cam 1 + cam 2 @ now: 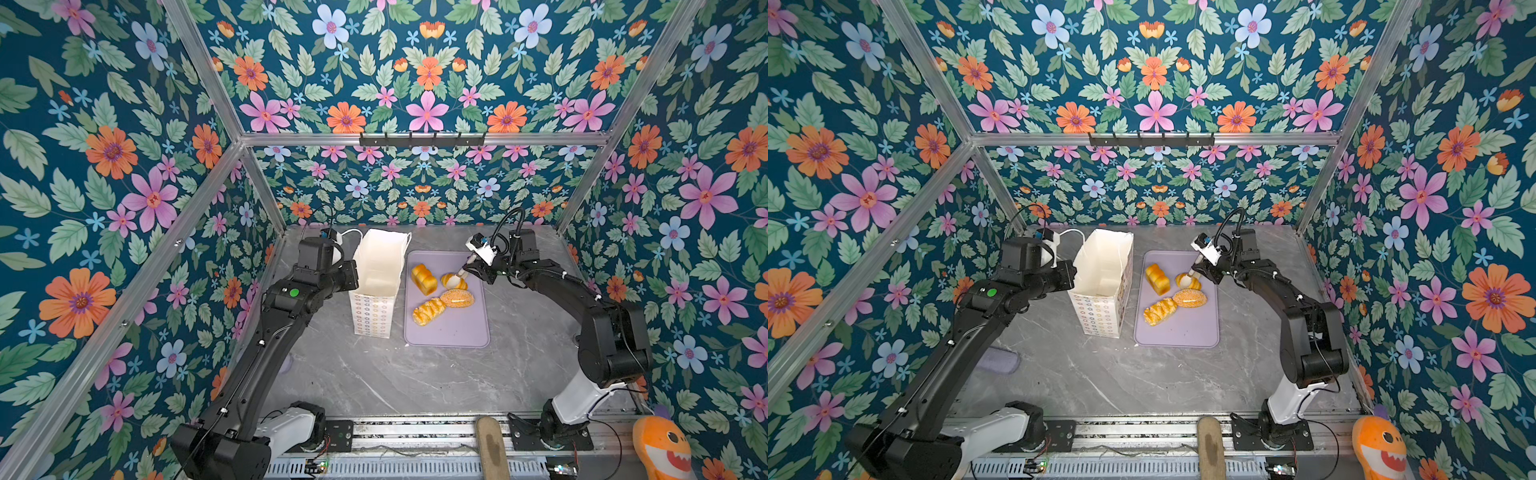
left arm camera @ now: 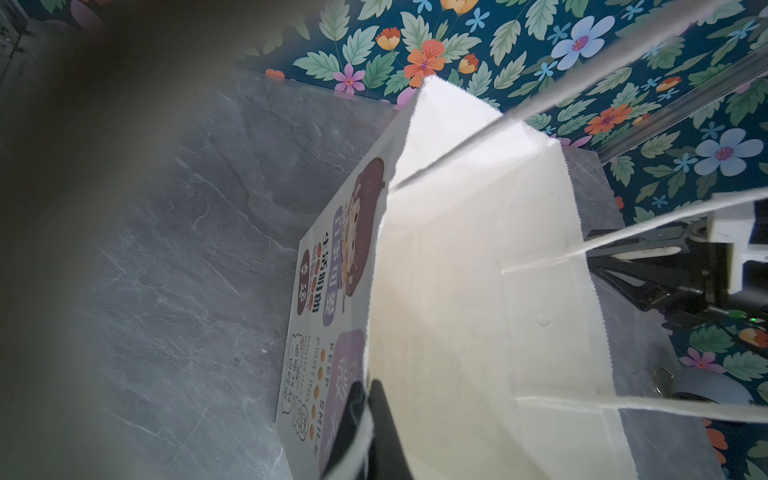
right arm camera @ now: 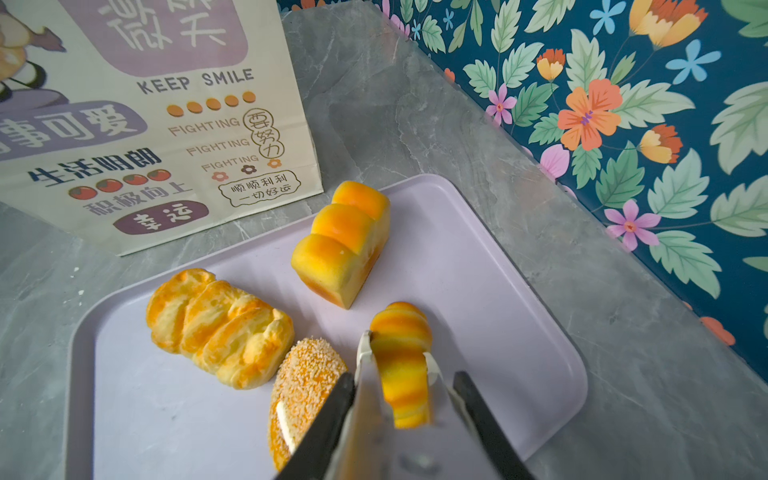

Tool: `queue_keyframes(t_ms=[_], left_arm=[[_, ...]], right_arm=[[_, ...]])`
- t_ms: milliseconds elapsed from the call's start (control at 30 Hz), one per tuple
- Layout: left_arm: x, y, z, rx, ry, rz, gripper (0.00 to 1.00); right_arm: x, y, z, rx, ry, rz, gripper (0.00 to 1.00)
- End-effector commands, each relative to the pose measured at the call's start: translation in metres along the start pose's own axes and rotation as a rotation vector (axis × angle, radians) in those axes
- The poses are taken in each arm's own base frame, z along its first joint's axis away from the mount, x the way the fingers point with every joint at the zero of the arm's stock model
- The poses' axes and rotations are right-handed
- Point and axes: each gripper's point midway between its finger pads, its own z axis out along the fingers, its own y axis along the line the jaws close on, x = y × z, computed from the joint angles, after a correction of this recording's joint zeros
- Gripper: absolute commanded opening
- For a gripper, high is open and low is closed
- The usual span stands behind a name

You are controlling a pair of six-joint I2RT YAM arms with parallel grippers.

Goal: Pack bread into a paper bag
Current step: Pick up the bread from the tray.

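Note:
The white paper bag stands open left of a lilac tray. My left gripper is shut on the bag's side rim; the cream inside holds nothing I can see. All of the bread lies on the tray: a blocky loaf, a braided roll, a seeded roll and a ridged bun. My right gripper reaches down over the ridged bun. Its fingers press both sides of the bun, which rests on the tray.
Flowered walls close in the grey marble table on three sides. A black hook rail runs along the back wall. A purple object lies by the left arm. An orange plush toy sits at the front right, outside the rail.

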Motion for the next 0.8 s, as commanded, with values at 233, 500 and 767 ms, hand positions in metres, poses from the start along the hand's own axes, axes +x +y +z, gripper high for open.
queue_keyframes(t_ms=[233,500,767], left_arm=[[-0.005,-0.004,0.002,0.025,-0.024,0.002,0.00],[-0.007,-0.006,0.004,0.039,-0.039,-0.008,0.00],[-0.006,-0.008,0.007,0.054,-0.040,-0.019,0.00]], right_arm=[[-0.083,0.013,-0.057,0.021,-0.161,-0.069,0.34],[-0.165,0.055,-0.119,-0.037,-0.358,-0.112,0.35],[-0.229,0.100,-0.173,-0.101,-0.468,-0.187,0.35]])
